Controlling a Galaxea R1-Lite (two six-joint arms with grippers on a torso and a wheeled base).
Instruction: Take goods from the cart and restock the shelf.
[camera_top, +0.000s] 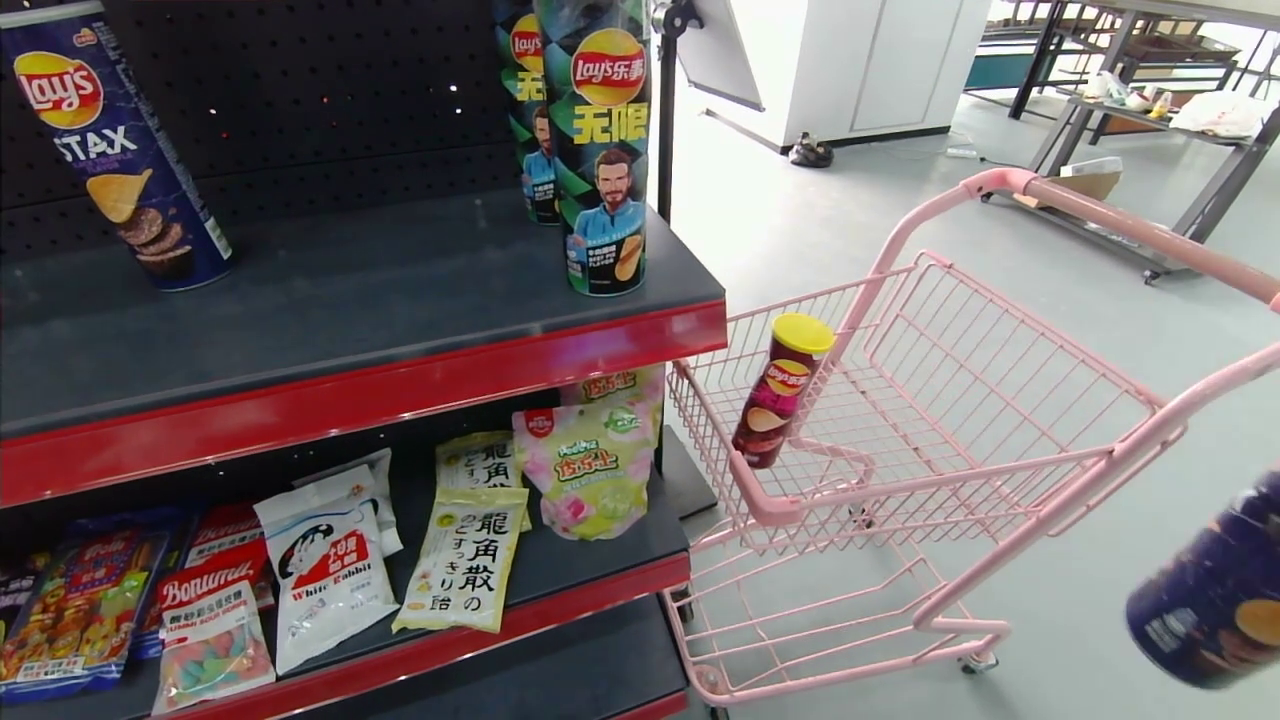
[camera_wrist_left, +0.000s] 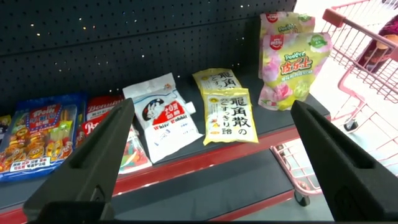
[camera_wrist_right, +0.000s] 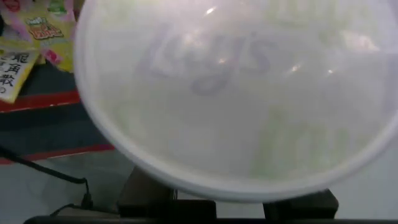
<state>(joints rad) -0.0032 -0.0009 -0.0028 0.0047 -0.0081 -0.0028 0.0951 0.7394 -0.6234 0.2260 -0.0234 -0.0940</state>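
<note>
A dark blue chip can (camera_top: 1210, 590) hangs in the air at the lower right, beside the pink cart (camera_top: 1000, 470). Its clear lid (camera_wrist_right: 236, 93) faces the right wrist camera, and my right gripper (camera_wrist_right: 227, 204) is shut on the can, with dark fingers (camera_wrist_right: 149, 198) showing under the lid. A maroon chip can with a yellow lid (camera_top: 782, 400) leans in the cart's front corner. My left gripper (camera_wrist_left: 211, 112) is open with nothing between its fingers, facing the lower shelf's snack bags. The upper shelf (camera_top: 330, 300) carries a blue chip can (camera_top: 120, 150) and two green cans (camera_top: 605, 150).
On the lower shelf (camera_top: 590, 560) lie a white candy bag (camera_wrist_left: 165, 118), a yellow bag (camera_wrist_left: 227, 109), green-pink pouches (camera_wrist_left: 289, 62) and red and blue packs (camera_wrist_left: 37, 130). A pegboard backs the shelves. Open grey floor lies right of the cart; tables stand far back.
</note>
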